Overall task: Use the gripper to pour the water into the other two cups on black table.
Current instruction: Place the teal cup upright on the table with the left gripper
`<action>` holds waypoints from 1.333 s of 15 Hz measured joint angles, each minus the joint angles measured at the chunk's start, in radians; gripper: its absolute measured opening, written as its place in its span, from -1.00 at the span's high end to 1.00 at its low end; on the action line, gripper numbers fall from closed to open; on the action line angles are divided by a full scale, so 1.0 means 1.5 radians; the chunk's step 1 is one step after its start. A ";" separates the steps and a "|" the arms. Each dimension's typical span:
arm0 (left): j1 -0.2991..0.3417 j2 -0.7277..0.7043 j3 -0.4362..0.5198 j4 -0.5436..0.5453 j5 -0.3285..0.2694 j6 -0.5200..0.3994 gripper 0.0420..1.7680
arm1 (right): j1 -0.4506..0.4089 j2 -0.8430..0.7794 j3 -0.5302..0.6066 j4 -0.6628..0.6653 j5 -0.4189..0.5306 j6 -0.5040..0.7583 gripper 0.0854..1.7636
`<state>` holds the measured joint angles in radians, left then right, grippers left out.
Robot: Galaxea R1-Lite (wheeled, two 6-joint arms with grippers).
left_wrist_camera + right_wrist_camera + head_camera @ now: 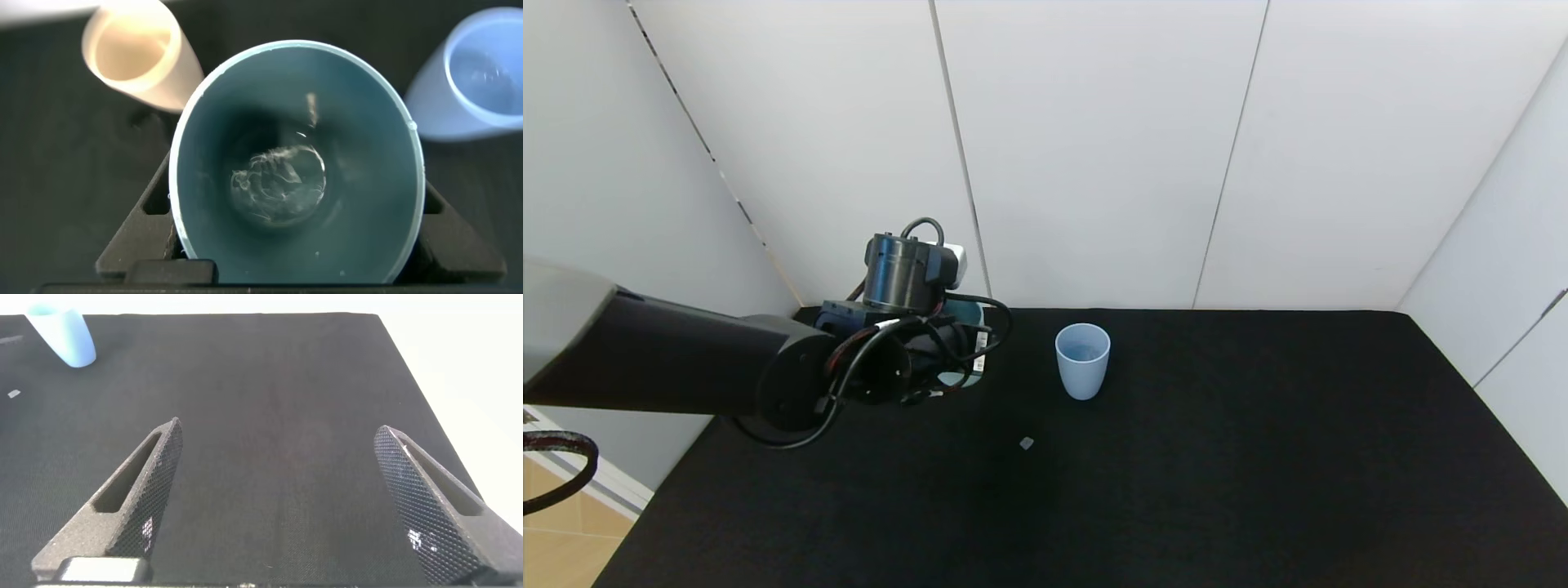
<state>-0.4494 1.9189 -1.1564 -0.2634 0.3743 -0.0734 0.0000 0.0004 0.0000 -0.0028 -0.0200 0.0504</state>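
My left gripper is shut on the wide teal cup and holds it upright at the back left of the black table. In the left wrist view the gripper has one finger on each side of the teal cup, and a little clear water lies at its bottom. The beige cup stands just beyond it on one side; my left arm hides it in the head view. The light blue cup stands upright to the right of the gripper, and shows in the left wrist view too.
A small grey scrap lies on the table in front of the light blue cup. White walls close the table at the back and right. My right gripper is open and empty over the table's right part, with the light blue cup far off.
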 joint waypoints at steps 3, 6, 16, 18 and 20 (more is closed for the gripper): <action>0.011 -0.002 0.075 -0.090 -0.039 -0.005 -0.34 | 0.000 0.000 0.000 0.000 0.000 0.000 -0.94; 0.023 0.013 0.134 -0.164 -0.049 -0.004 -0.34 | 0.000 0.000 0.000 0.000 0.000 0.000 -0.94; 0.041 0.072 0.188 -0.205 -0.073 -0.018 -0.34 | 0.000 0.000 0.000 0.000 0.000 0.000 -0.94; 0.041 0.080 0.189 -0.210 -0.073 -0.019 -0.34 | 0.000 0.000 0.000 0.000 0.000 0.000 -0.94; 0.041 0.085 0.194 -0.231 -0.076 -0.016 -0.34 | 0.000 0.000 0.000 0.000 0.000 0.000 -0.94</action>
<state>-0.3885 2.0460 -0.8660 -0.6094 0.2596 -0.0981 0.0000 0.0004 0.0000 -0.0028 -0.0200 0.0504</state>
